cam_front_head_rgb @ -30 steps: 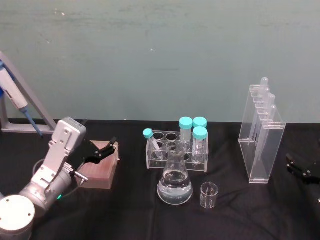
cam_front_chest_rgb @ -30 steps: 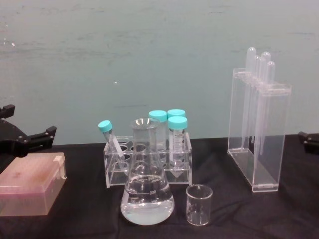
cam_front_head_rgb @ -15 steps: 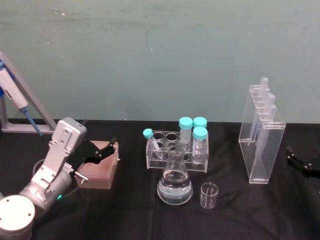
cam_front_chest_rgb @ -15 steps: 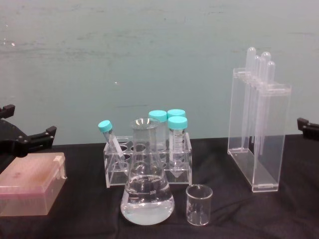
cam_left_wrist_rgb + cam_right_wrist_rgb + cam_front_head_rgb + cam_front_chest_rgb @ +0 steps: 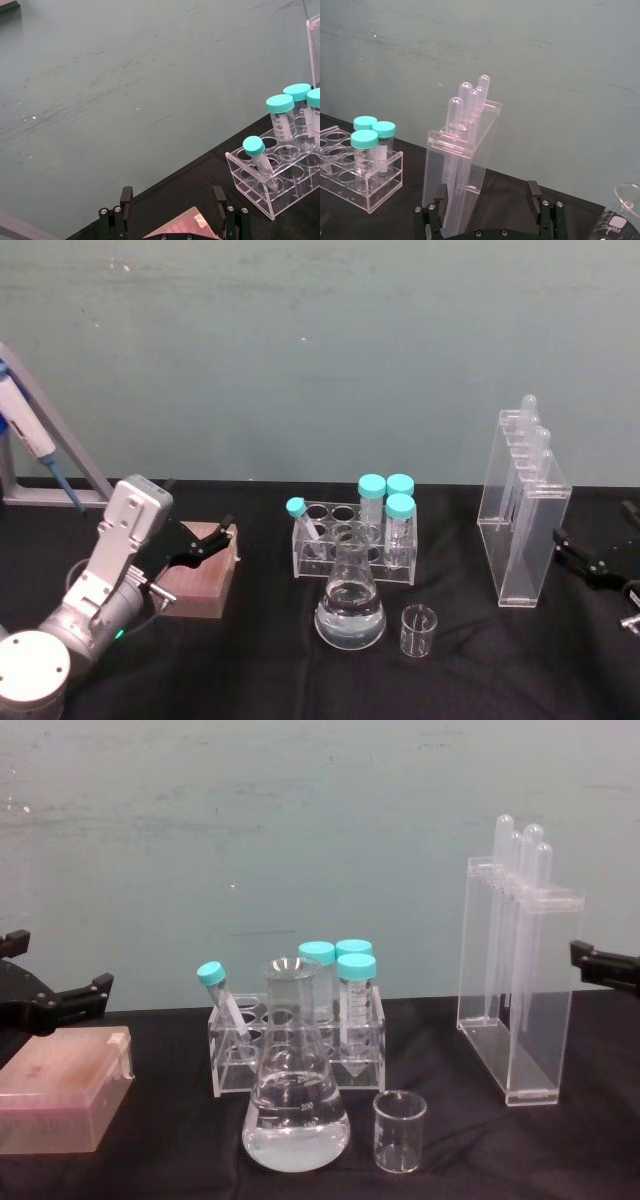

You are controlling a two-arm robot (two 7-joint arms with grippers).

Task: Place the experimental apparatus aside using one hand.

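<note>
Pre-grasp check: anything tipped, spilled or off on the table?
Only the leftmost capped tube leans in its rack; the other three stand upright. No spill visible. Right end effector is open beside the pipette stand.

- Back wall: flat teal paint, scuffed, with faint streaks and small white specks.
- Counter: matte black cover, runs straight up to the wall.
- Grey metal frame: slanted strut at far left, by the wall.
- Light: even, soft.

I count four blue-capped tubes in one clear rack; two flasks; one little beaker; one tall stand holding four pipettes; one pink box.
</note>
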